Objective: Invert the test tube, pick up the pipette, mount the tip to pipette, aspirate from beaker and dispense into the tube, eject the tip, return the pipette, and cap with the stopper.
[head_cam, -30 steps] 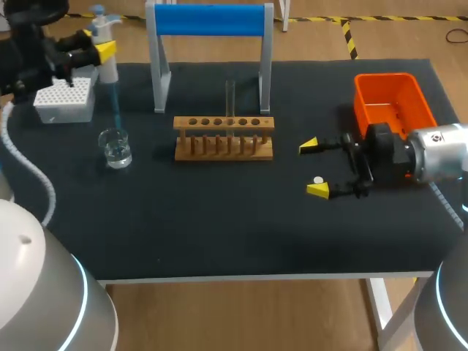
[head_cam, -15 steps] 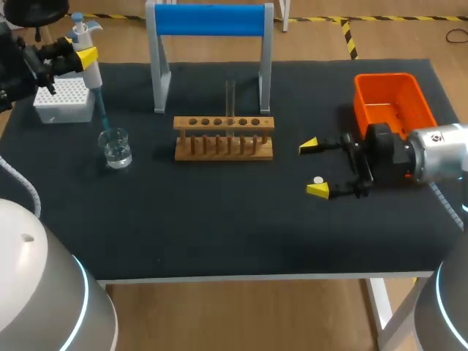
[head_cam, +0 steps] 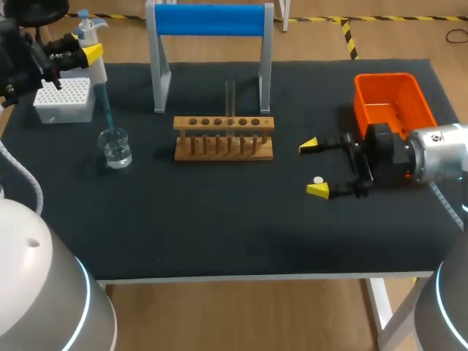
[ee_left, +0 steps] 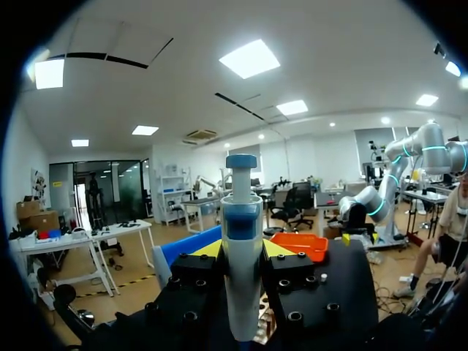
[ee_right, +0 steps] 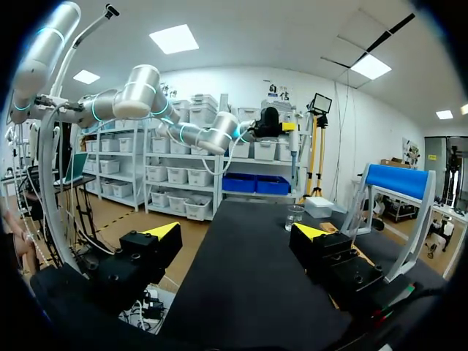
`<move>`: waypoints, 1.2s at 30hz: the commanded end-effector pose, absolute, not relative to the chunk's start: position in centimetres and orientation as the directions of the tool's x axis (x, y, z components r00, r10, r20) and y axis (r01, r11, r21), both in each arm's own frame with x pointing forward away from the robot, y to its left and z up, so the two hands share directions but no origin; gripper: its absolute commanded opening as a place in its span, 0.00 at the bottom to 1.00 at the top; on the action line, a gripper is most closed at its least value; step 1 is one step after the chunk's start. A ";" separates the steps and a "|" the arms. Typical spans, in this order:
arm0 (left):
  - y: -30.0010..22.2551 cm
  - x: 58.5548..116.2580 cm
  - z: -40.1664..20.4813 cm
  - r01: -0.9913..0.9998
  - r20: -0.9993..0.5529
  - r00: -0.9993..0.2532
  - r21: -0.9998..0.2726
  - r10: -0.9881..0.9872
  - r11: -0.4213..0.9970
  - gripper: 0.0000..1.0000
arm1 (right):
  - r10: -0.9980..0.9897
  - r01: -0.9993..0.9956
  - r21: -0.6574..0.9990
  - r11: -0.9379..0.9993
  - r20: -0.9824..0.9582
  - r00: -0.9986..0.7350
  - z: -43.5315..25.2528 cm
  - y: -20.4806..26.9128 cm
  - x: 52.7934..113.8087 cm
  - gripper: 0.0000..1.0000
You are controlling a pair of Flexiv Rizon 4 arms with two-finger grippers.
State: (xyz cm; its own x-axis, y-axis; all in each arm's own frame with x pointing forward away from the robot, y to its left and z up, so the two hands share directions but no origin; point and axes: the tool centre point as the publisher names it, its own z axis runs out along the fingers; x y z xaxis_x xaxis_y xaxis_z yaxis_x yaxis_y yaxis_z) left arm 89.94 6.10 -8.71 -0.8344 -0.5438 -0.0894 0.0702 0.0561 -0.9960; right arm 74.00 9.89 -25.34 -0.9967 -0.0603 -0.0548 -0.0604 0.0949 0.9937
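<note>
While the left fingers (head_cam: 93, 53) are gripping the pipette (head_cam: 99, 69) nearly upright, its blue tip (head_cam: 104, 110) is pointing down into the beaker (head_cam: 115, 148) directly beneath, and the right fingers (head_cam: 319, 190) are hanging wide open and empty above the table far across the desk (head_cam: 219, 212).

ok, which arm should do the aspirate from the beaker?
Left. Its claw holds the pipette, tip down at the mouth of the beaker. The right claw is open and empty, far across the table past the rack.

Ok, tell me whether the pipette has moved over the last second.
Yes. The pipette, held by the left gripper, shifted slightly left over the tip box, its tip still at the beaker.
</note>
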 end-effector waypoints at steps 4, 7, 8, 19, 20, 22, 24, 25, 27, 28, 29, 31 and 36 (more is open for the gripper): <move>6.2 90.0 -8.7 0.071 -0.090 -0.836 -0.996 -0.541 0.055 0.00 | -0.058 -0.061 0.994 0.095 -0.055 -0.997 -25.3 9.8 73.9 1.00; 6.2 90.0 -8.7 0.071 -0.090 -0.836 -0.996 -0.541 0.055 0.00 | -0.058 -0.061 0.994 0.095 -0.055 -0.997 -25.3 9.8 73.9 1.00; 6.2 90.0 -8.7 0.071 -0.090 -0.836 -0.996 -0.541 0.055 0.00 | -0.058 -0.061 0.994 0.095 -0.055 -0.997 -25.3 9.8 73.9 1.00; 6.2 90.0 -8.7 0.071 -0.090 -0.836 -0.996 -0.541 0.055 0.00 | -0.058 -0.061 0.994 0.095 -0.055 -0.997 -25.3 9.8 73.9 1.00; 6.2 90.0 -8.7 0.071 -0.090 -0.836 -0.996 -0.541 0.055 0.00 | -0.047 -0.054 0.994 0.099 -0.050 -0.998 -25.5 10.5 74.0 1.00; 6.2 90.0 -8.7 0.071 -0.090 -0.836 -0.996 -0.541 0.055 0.00 | -0.030 -0.033 0.995 0.098 -0.030 -0.999 -26.1 12.1 74.4 1.00; 6.2 90.0 -8.7 0.071 -0.090 -0.836 -0.996 -0.541 0.055 0.00 | -0.020 -0.014 0.996 0.093 -0.013 -1.000 -26.7 13.8 74.9 1.00; 6.2 90.0 -8.7 0.071 -0.090 -0.836 -0.996 -0.541 0.055 0.00 | -0.021 -0.007 0.994 0.111 -0.005 -1.000 -27.0 14.7 75.1 1.00; 6.2 90.0 -8.7 0.071 -0.090 -0.836 -0.996 -0.541 0.055 0.00 | -0.018 -0.003 0.990 0.139 0.000 -1.000 -27.5 16.4 75.4 1.00; 6.2 90.0 -8.7 0.071 -0.090 -0.836 -0.996 -0.541 0.055 0.00 | -0.010 0.009 0.990 0.140 0.011 -1.000 -27.7 17.3 75.6 1.00; 6.2 90.0 -8.7 0.071 -0.090 -0.836 -0.996 -0.541 0.055 0.00 | -0.004 0.012 0.988 0.152 0.013 -1.000 -27.8 18.1 75.8 1.00; 6.2 90.0 -8.7 0.071 -0.090 -0.836 -0.996 -0.541 0.055 0.00 | -0.007 0.011 0.985 0.171 0.013 -1.000 -27.9 20.0 76.0 1.00; 6.2 90.0 -8.7 0.071 -0.090 -0.836 -0.996 -0.541 0.055 0.00 | 0.017 0.014 0.975 0.221 0.010 -1.000 -27.7 24.5 76.8 1.00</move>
